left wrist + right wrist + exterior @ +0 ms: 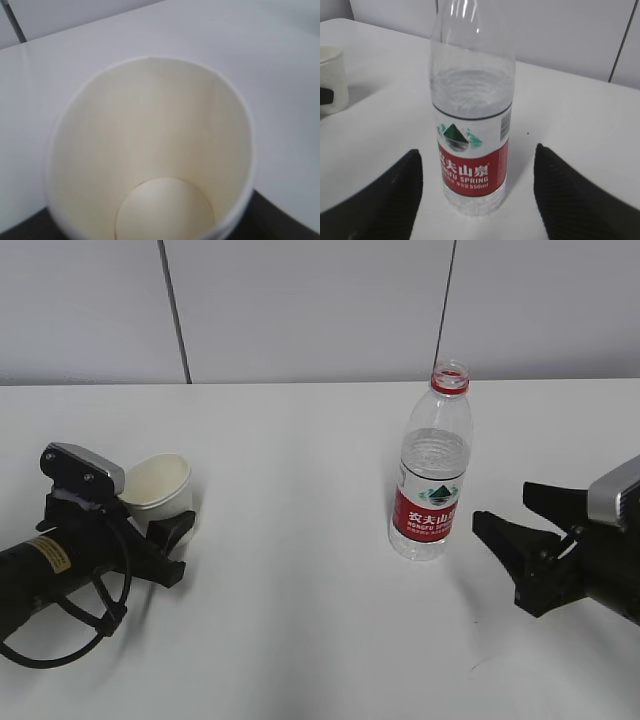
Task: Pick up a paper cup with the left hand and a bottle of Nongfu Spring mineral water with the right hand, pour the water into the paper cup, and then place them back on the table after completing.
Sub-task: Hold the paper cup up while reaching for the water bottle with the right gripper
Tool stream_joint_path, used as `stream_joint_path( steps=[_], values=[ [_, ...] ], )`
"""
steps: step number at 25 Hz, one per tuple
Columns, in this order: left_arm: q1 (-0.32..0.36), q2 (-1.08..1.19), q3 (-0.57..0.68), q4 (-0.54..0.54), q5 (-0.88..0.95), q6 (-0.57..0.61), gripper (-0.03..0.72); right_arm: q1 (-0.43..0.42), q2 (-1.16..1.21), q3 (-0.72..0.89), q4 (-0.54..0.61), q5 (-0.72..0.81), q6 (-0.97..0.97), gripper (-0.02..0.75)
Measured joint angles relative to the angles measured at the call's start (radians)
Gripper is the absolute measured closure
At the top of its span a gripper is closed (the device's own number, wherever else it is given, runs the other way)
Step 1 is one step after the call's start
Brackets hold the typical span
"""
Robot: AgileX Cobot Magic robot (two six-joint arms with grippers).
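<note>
The pouring has not begun. The paper cup [160, 484] sits on the white table [300, 620] and looks empty inside, and the bottle [433, 475] stands upright with its cap off and the water [434, 452] high up in it. So all the big steps are left: lift both, pour, and set them down again.

The left hand [165, 530] is right at the cup. Its black fingers [172, 528] are on either side of the cup's lower part, but I cannot tell if they are squeezing it yet. In the left wrist view the cup fills nearly the whole picture, so it is very close.

The right hand [520, 530] has its 2 jaws spread wide and holds nothing. The bottle stands just in front of it, not touching. In the right wrist view the bottle lines up between the 2 jaws, a bit ahead of them.
</note>
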Motion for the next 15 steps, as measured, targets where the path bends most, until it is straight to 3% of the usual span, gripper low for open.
stream_joint_path(
  steps=[7,12,15],
  values=[
    [0.0,0.0,0.0,0.014,-0.001,0.0,0.281,0.0,0.191,-0.071,-0.039,-0.01,0.0,0.216],
    [0.0,0.0,0.0,0.047,-0.001,0.0,0.281,0.0,0.269,-0.132,-0.057,-0.014,0.002,0.1],
    [0.0,0.0,0.0,0.05,-0.001,0.0,0.281,0.0,0.291,-0.158,-0.057,-0.014,0.013,0.069]
  ],
)
